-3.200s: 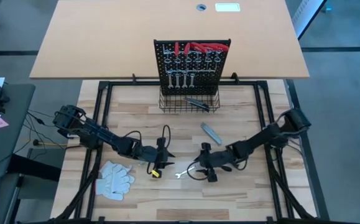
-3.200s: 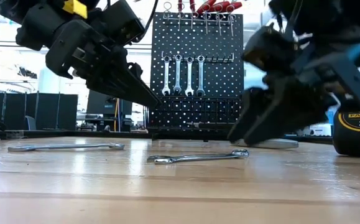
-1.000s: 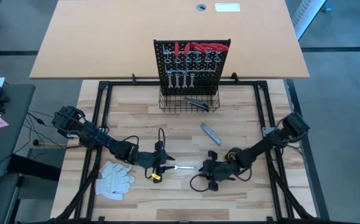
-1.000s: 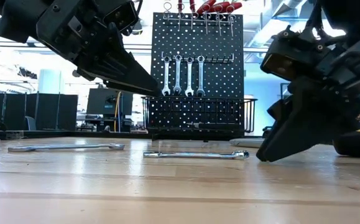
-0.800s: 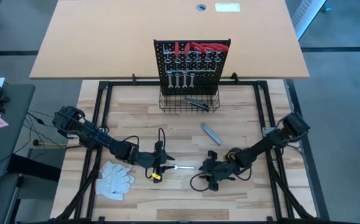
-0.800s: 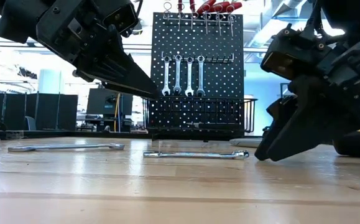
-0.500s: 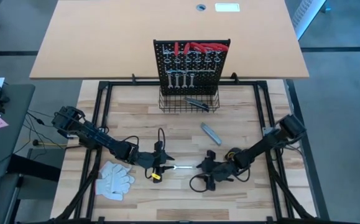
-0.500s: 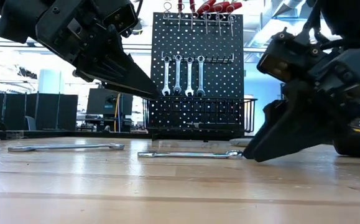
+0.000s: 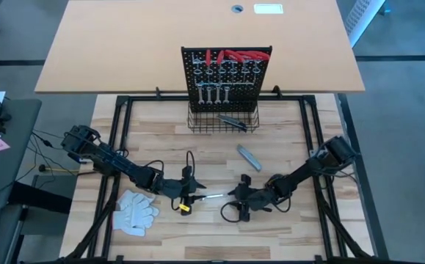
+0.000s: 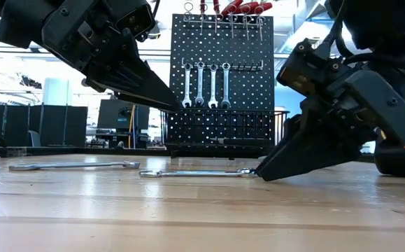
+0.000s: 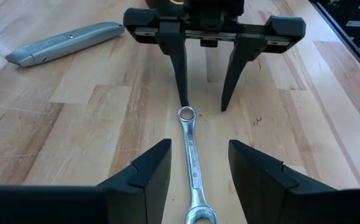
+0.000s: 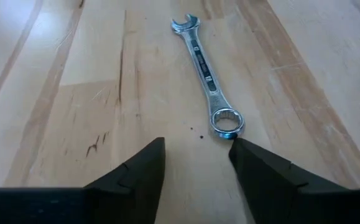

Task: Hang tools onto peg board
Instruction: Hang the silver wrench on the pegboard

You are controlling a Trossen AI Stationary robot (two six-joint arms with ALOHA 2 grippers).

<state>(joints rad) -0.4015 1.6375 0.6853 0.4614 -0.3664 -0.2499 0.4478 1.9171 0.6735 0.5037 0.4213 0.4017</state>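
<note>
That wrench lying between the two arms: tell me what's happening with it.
The wrench lies flat on the table, held by neither arm. The right claw is open, down at the table, its tips at the wrench's ring end. The left claw is open too, hovering above the open-jaw end. Four wrenches and red-handled pliers already hang on the peg board; a utility knife waits on the table.

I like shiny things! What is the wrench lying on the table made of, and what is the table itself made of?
The wrench looks like polished metal, probably chromed steel: it is silver and mirrors the light. The table looks like wood with a smooth, light finish: you can see pale planks, grain lines and small dark marks. The black peg board appears to be painted metal, though that is less sure.
</note>
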